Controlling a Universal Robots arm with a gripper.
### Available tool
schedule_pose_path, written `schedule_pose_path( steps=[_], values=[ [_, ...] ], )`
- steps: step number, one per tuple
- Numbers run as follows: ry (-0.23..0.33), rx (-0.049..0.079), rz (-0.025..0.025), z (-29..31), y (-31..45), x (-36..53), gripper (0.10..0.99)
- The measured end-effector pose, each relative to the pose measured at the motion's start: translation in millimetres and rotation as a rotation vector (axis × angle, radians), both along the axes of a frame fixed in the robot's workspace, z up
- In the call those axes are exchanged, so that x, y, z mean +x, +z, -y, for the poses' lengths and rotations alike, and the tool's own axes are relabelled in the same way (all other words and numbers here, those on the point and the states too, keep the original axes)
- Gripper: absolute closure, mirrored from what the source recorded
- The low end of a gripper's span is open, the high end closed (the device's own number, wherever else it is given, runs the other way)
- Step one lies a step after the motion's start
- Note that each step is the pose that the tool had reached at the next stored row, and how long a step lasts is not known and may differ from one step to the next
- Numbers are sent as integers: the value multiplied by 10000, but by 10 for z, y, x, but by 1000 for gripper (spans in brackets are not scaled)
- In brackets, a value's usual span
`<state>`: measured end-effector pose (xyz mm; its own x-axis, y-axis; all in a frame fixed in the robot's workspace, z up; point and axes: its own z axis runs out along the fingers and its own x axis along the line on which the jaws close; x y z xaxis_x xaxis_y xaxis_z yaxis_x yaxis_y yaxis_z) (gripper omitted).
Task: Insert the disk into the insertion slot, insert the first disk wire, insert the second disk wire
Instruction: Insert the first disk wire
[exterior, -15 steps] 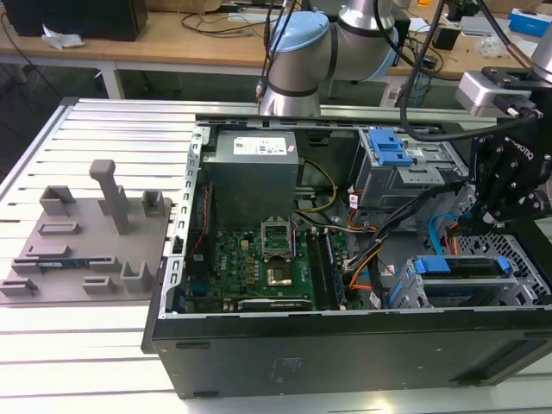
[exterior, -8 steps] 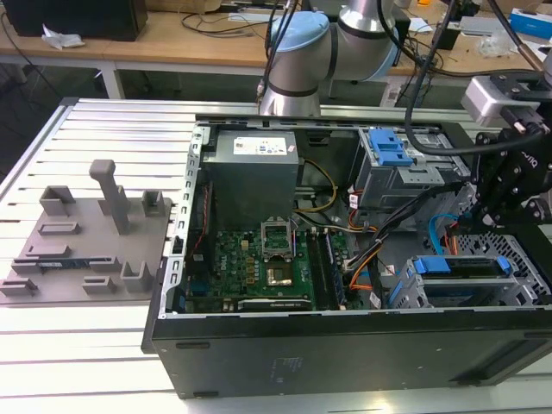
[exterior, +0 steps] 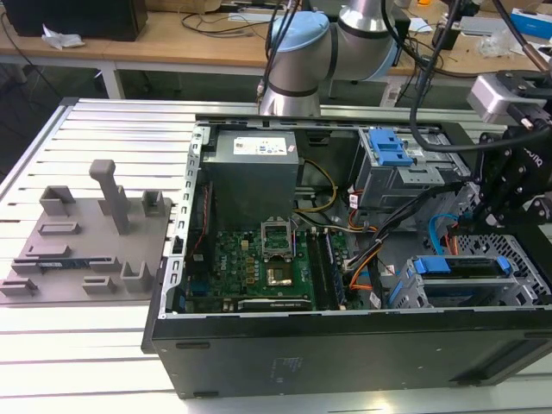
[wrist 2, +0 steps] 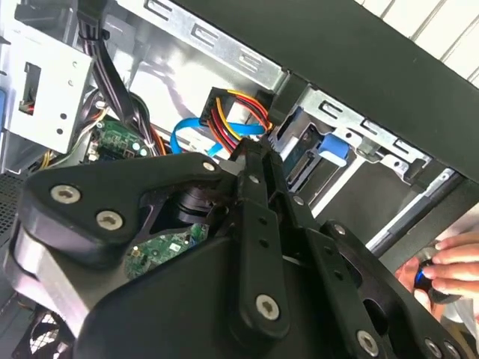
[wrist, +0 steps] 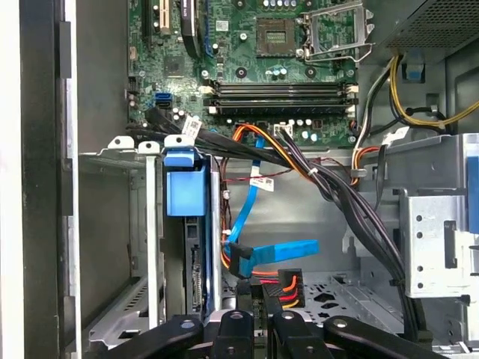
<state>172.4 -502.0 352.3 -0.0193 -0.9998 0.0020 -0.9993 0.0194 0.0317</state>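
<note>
The disk (exterior: 466, 278) sits inside the insertion slot (exterior: 517, 259), a grey perforated cage at the exterior view's right, with its blue caddy (exterior: 457, 265) along the top. In the first wrist view the disk (wrist: 196, 278) shows edge-on under the blue caddy tab (wrist: 185, 187). My gripper (exterior: 504, 194) hangs just above the cage. Its fingers (wrist: 263, 318) are shut on the black plug of a red, yellow and black disk wire (wrist: 283, 286). A flat blue disk wire (wrist: 278, 250) with a black plug lies loose beside it, close to the disk's end. In the second wrist view the gripper (wrist 2: 251, 157) meets the same coloured wires (wrist 2: 232, 112).
A taller grey cage with a blue latch (exterior: 390, 153) stands behind. Black cable bundles (wrist: 337, 187) cross between the motherboard (exterior: 259, 259) and the cages. A person's hand (wrist 2: 449, 265) is beyond the case wall. A grey fixture plate (exterior: 86, 233) lies at the exterior view's left.
</note>
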Motion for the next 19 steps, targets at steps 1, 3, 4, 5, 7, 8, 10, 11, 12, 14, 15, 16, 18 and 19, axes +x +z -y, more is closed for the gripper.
schedule_pose_path(
  steps=[1, 3, 4, 5, 7, 8, 10, 11, 12, 14, 15, 16, 18, 19],
  values=[
    [-2, -48, -28, -16, -1, 2, 918],
    [-3, -187, -130, -77, 0, 18, 918],
    [-3, -223, -152, -104, -1, 26, 918],
    [-2, -227, -159, -108, 0, 32, 918],
    [-3, -228, -162, -108, 0, 33, 918],
    [-3, -228, -162, -108, -1, 33, 918],
    [-2, -230, -162, -108, 0, 34, 918],
    [-2, -229, -162, -108, -1, 35, 918],
    [-2, -229, -163, -104, -1, 39, 918],
    [-4, -229, -177, -80, 2, 46, 918],
    [-5, -229, -179, -70, 4, 47, 918],
    [-5, -230, -183, -48, 6, 48, 918],
    [-4, -230, -186, -4, 9, 48, 918],
    [-5, -229, -186, 22, 10, 48, 918]
  ],
)
